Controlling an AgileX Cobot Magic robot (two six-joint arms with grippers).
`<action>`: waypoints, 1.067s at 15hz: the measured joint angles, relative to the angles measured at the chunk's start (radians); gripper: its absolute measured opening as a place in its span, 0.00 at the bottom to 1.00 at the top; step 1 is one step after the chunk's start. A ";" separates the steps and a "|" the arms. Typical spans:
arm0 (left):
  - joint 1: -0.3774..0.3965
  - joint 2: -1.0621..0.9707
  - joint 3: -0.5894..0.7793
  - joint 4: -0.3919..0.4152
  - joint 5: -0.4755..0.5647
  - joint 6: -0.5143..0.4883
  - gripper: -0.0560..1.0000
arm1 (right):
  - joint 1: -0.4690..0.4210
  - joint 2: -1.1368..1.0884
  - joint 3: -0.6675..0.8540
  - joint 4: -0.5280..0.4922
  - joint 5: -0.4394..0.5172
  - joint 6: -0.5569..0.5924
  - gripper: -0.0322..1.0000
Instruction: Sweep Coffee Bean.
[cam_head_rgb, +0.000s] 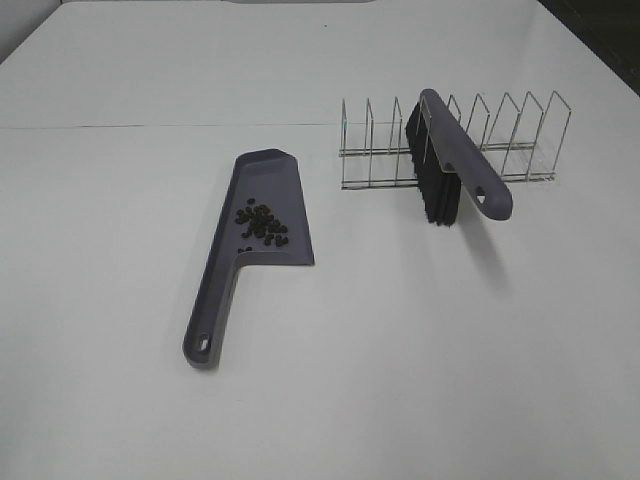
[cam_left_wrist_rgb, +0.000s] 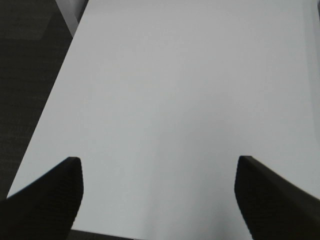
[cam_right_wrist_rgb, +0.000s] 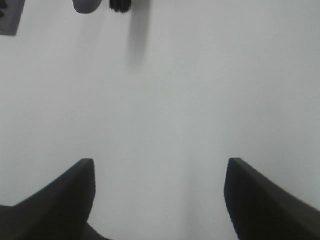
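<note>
A cluster of dark coffee beans (cam_head_rgb: 261, 224) lies inside the grey-purple dustpan (cam_head_rgb: 250, 250), which lies flat on the white table with its handle toward the front. The grey-purple brush (cam_head_rgb: 462, 165) with black bristles (cam_head_rgb: 433, 188) leans in the wire rack (cam_head_rgb: 450, 140). Neither arm shows in the exterior high view. My left gripper (cam_left_wrist_rgb: 157, 195) is open and empty over bare table. My right gripper (cam_right_wrist_rgb: 159, 195) is open and empty; the brush's handle tip (cam_right_wrist_rgb: 86, 5) and bristles (cam_right_wrist_rgb: 120, 5) show at the far edge of its view.
The white table (cam_head_rgb: 400, 350) has a seam (cam_head_rgb: 150, 127) running across its back part. The table's edge and dark floor (cam_left_wrist_rgb: 25, 75) show in the left wrist view. A corner of the dustpan (cam_right_wrist_rgb: 10, 17) shows in the right wrist view.
</note>
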 joint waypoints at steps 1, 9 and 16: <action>0.000 -0.058 0.000 0.000 0.000 0.000 0.78 | 0.000 -0.037 0.000 0.014 0.001 0.000 0.62; 0.000 -0.230 0.005 0.001 0.002 0.004 0.78 | 0.000 -0.215 -0.020 0.059 0.128 -0.048 0.62; 0.000 -0.231 0.005 0.001 0.002 0.004 0.78 | 0.000 -0.366 -0.006 0.059 0.209 -0.054 0.62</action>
